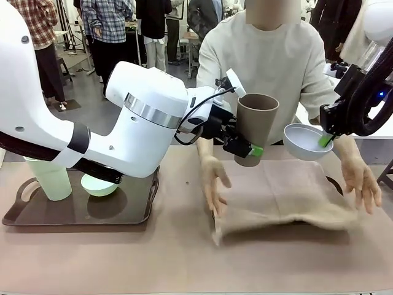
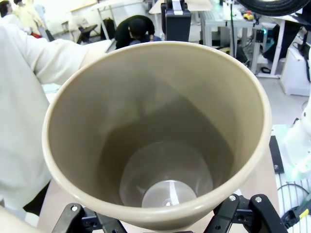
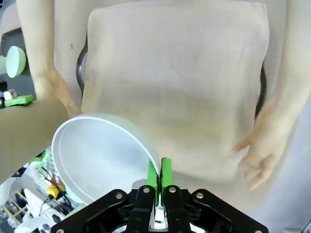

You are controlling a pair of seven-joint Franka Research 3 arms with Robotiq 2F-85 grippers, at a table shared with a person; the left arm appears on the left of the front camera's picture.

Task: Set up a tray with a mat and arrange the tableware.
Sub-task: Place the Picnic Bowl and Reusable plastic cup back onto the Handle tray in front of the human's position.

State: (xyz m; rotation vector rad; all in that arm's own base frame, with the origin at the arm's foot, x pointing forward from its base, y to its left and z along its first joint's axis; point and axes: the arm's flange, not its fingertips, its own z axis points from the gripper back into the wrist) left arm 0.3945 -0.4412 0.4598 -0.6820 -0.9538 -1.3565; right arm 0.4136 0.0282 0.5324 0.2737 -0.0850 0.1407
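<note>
View across the tabletop (image 1: 184,264). A beige woven mat (image 1: 282,193) lies draped over a dark tray (image 1: 334,182) on my right half, with the person's two hands (image 1: 212,181) at its side edges. I judge it soft and limp, best taken at a corner or edge, and likely to wrinkle if a vessel is dragged across it. A second dark tray (image 1: 73,221) on my left half carries the pale green cup (image 1: 52,178) and, just beside it, the mint green bowl (image 1: 98,185). My left hand (image 1: 245,149) is clamped across the lower wall of the tan-brown cup (image 1: 255,126), held upright in the air above the mat's near-left part. The cup reads as light, stiff matte plastic, and its taper means a grip low on the wall could slide. My right hand (image 1: 325,140) is pinched together on the rim of the pale bluish-white bowl (image 1: 304,141), raised and tilted above the mat's right part. The bowl is light and rigid with a thin wall, so a rim pinch serves, though the bowl may pivot between the green pads (image 3: 166,172).
</note>
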